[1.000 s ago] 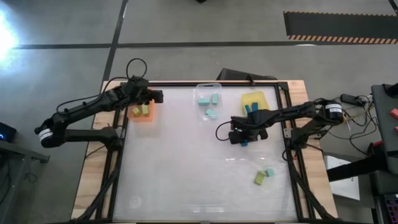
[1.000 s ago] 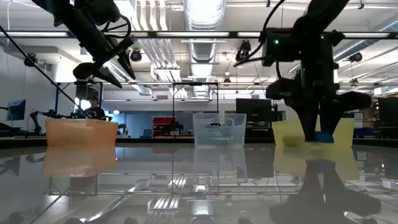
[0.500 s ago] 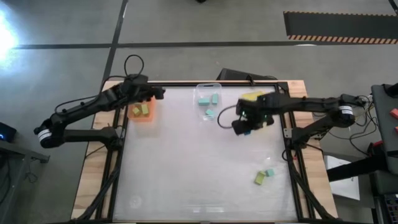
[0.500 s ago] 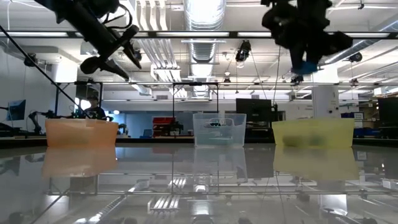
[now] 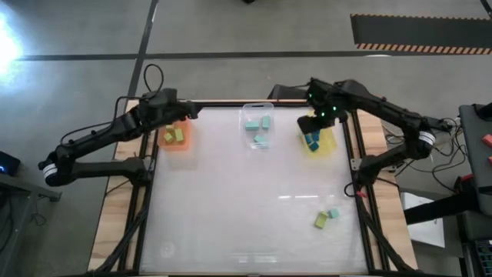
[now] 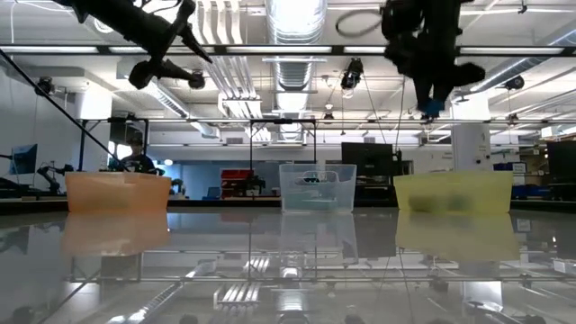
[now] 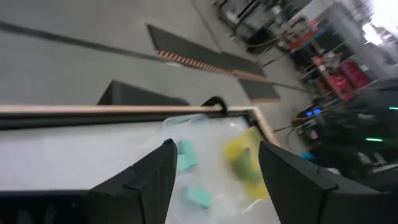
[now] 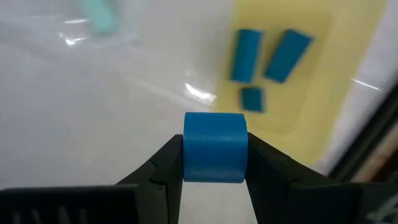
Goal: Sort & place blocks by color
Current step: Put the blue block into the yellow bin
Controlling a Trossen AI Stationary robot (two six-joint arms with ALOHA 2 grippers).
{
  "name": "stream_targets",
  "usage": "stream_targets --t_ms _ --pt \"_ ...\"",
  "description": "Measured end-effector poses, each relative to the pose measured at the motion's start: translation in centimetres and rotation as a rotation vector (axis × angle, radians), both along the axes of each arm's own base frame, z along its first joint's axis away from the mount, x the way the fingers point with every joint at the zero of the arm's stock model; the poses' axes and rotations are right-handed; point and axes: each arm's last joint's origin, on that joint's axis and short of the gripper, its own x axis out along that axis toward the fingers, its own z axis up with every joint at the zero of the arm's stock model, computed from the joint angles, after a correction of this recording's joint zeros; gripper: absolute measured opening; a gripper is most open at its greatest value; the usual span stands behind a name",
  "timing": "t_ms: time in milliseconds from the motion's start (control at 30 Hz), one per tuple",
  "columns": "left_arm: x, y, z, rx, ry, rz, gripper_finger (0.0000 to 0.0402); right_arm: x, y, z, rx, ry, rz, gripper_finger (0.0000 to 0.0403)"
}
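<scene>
The right gripper (image 8: 214,163), jaws clamped on a dark blue cube-shaped block (image 8: 215,147), hangs above the yellow rectangular tray (image 5: 326,143), upper right. Released off-centre, it might bounce out. The left gripper (image 7: 214,165), jaws apart, rises upper left.

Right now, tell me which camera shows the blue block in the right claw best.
The right wrist view: the blue block fills the gap in the right claw. The low view shows only a blue speck; in the high view the arm hides it.
</scene>
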Motion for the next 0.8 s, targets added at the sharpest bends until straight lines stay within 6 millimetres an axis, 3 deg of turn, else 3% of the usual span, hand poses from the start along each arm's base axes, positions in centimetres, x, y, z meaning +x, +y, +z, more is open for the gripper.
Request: stream_targets --t_ms 200,400,633,800 --pt "-0.5 -0.7 1.4 0.06 -0.104 -0.019 0.021 -1.4 -5.1 -3.4 0.023 0.074 0.029 0.012" --pt "-0.8 -1.4 2.7 0.099 -0.22 -0.037 0.021 -1.6 -9.2 -7.1 0.042 0.102 0.052 0.012" --pt "-0.7 -1.9 3.6 0.139 -0.302 -0.066 0.021 -0.7 -10.9 -10.5 0.099 0.146 0.092 0.012" --pt "-0.7 -1.9 3.5 0.124 -0.313 -0.066 0.021 -0.5 -11.1 -11.3 0.123 0.164 0.092 0.0126"
